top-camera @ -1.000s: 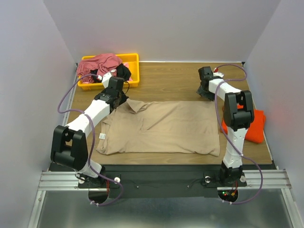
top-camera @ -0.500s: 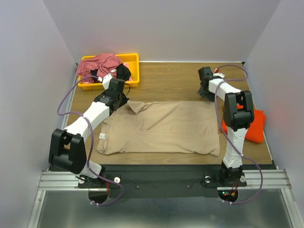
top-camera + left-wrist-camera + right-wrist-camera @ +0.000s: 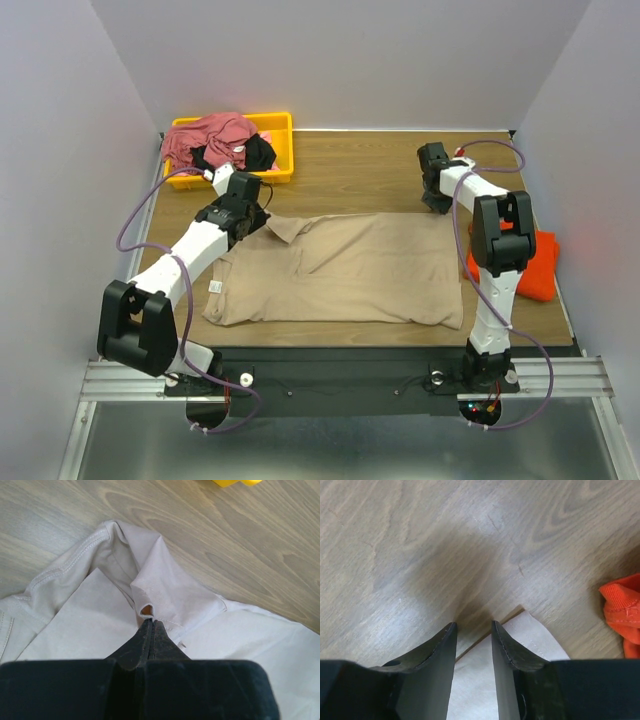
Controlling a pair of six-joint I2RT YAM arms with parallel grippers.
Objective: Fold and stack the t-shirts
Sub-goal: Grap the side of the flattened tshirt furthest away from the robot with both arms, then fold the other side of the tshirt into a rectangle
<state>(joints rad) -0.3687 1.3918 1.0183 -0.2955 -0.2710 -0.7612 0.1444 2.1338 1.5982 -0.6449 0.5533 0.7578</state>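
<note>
Tan t-shirt runs nine-to-three; our left pincer pinches its ten-o'clock fold, our right pincer straddles, spread, its two-o'clock corner.

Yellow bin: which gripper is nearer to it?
Left. The left gripper sits just in front of the yellow bin, on the tan t-shirt; the right gripper is far across the table.

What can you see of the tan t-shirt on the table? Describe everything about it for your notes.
The tan t-shirt is soft, plain, matte cloth with stitched hems, spread mostly flat on the wooden table, lightly creased. A white label shows near its left edge. Its far left part is bunched up, pinched in the shut left gripper. The right gripper straddles its far right corner, jaws apart.
</note>
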